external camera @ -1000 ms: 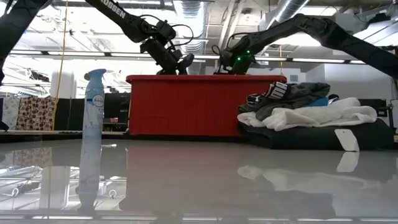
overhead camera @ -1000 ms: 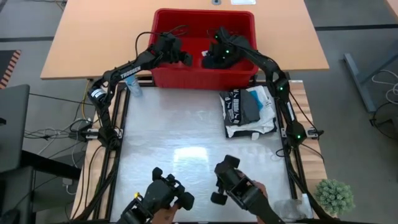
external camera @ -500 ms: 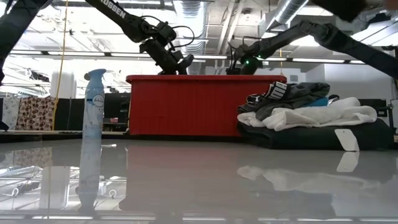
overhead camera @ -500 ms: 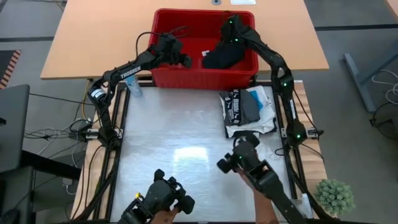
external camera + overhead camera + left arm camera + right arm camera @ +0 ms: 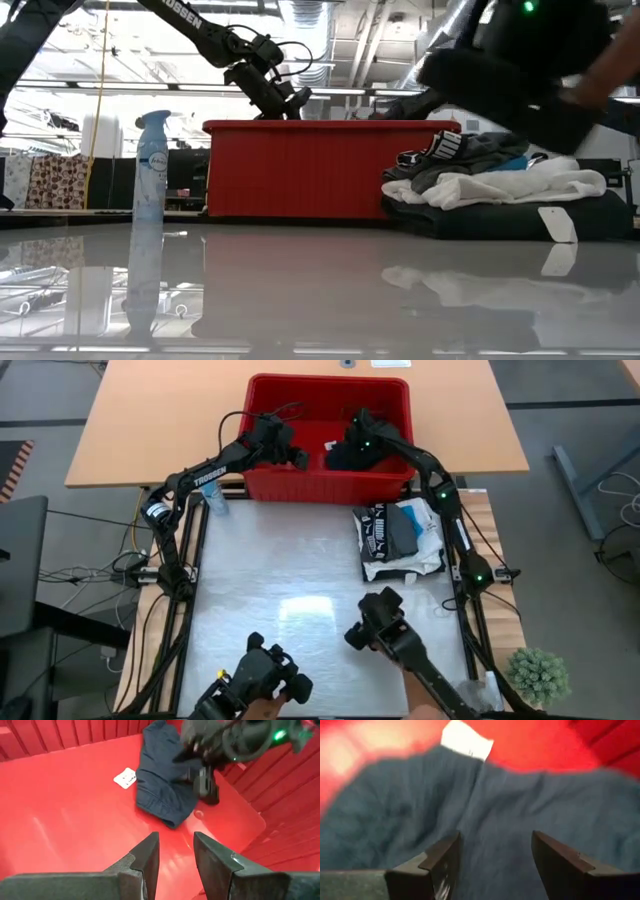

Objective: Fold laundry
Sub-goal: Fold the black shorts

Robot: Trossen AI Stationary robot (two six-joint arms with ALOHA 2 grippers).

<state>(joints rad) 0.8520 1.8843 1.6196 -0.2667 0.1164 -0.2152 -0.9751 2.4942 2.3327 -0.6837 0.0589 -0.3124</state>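
Right wrist view: right gripper (image 5: 492,865) fingers spread wide, empty, just above the dark blue-grey crumpled garment (image 5: 520,810) in the red plastic basket (image 5: 300,485) at the desk's far edge. Pick-up step; next it needs to drop and pinch. Left gripper (image 5: 175,855) hovers part-open, holding nothing.

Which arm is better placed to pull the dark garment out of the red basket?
Right. The right tool hangs directly over the dark garment in the red basket, fingers spread above the fabric. The left tool sits off to the left over bare basket floor, holding nothing.
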